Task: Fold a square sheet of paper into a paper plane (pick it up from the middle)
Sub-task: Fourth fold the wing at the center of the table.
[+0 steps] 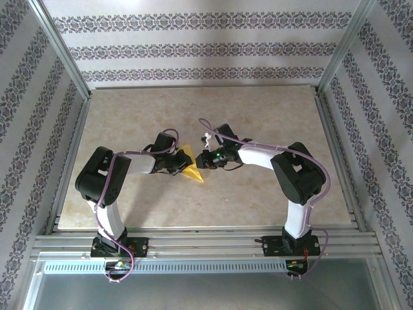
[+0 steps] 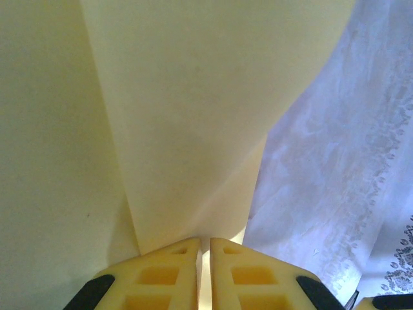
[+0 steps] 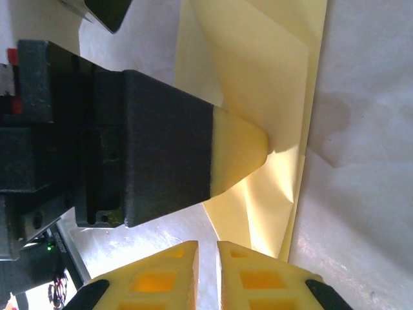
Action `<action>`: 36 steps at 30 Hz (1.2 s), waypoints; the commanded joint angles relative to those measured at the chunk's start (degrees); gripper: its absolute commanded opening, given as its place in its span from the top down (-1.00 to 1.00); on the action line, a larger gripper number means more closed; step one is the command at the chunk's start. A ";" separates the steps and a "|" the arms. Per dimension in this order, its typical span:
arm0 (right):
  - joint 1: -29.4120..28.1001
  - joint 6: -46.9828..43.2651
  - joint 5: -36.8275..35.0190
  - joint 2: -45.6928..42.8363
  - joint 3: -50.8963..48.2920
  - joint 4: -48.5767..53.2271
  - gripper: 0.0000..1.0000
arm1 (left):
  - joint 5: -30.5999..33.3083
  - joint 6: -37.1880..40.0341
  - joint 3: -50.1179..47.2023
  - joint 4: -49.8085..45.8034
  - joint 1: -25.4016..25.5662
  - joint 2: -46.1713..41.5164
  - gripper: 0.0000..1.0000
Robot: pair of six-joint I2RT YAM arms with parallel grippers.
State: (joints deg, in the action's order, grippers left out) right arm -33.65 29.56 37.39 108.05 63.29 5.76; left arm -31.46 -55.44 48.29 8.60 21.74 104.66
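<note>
Yellow paper (image 1: 193, 170) in pinch of left hand (image 2: 204, 243), marble tabletop (image 1: 258, 116) beneath; right hand (image 3: 207, 246) narrow, empty.

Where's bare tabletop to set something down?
Free: far half of the beige marbled table up to the patterned back wall; near strip along its front edge. Crowded: centre, left gripper and right gripper at the creased yellow paper sheet.

The left arm (image 1: 106, 187) and right arm (image 1: 293, 175) are both put together from chunky black joints and smooth white tubes, with a lilac cable (image 1: 102, 223) looped along each one down to a black base (image 1: 120, 246) mounted on the rail. The fingers (image 2: 164, 278) are moulded in yellow plastic with little rectangular pockets and black corners. The left gripper (image 3: 258, 147) is seen side-on as a black block capped with a yellow wedge tip.
</note>
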 commanded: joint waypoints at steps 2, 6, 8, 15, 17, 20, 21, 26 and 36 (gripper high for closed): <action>-1.36 -0.39 -0.43 1.65 -0.31 1.19 0.70 | 4.21 1.46 -1.04 -5.88 -0.82 3.21 0.72; -2.38 -0.46 -0.68 3.10 0.50 2.41 0.73 | 4.76 1.48 -1.12 -6.44 -0.81 3.25 0.73; -2.68 -0.54 -1.48 3.77 0.53 3.47 0.74 | 4.99 1.43 -1.01 -6.76 -0.75 3.35 0.73; -2.88 -0.53 -2.78 5.48 -0.30 4.70 0.78 | 5.46 1.21 -0.60 -8.12 -0.74 4.09 0.73; -3.05 -0.59 -2.69 5.76 -0.46 5.01 0.78 | 5.60 1.21 -0.40 -8.60 -0.80 4.24 0.73; -3.17 -0.65 -2.59 5.79 -0.71 5.36 0.78 | 6.16 1.16 -0.11 -9.82 -0.77 4.58 0.74; -3.21 -0.69 -2.58 5.66 -0.89 5.48 0.78 | 6.41 1.29 0.06 -10.31 -0.82 4.67 0.74; -3.28 -1.38 -2.24 4.66 -2.13 6.94 0.79 | 8.29 1.11 0.57 -13.62 -0.75 5.03 0.77; -3.50 -2.13 -1.68 0.49 -7.44 8.63 0.80 | 8.83 1.21 0.48 -14.93 -0.73 4.94 0.78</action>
State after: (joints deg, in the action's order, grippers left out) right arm -36.27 28.49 35.55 110.19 58.83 7.53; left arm -30.85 -55.44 50.92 3.88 21.74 105.56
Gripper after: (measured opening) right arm 0.100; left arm 0.110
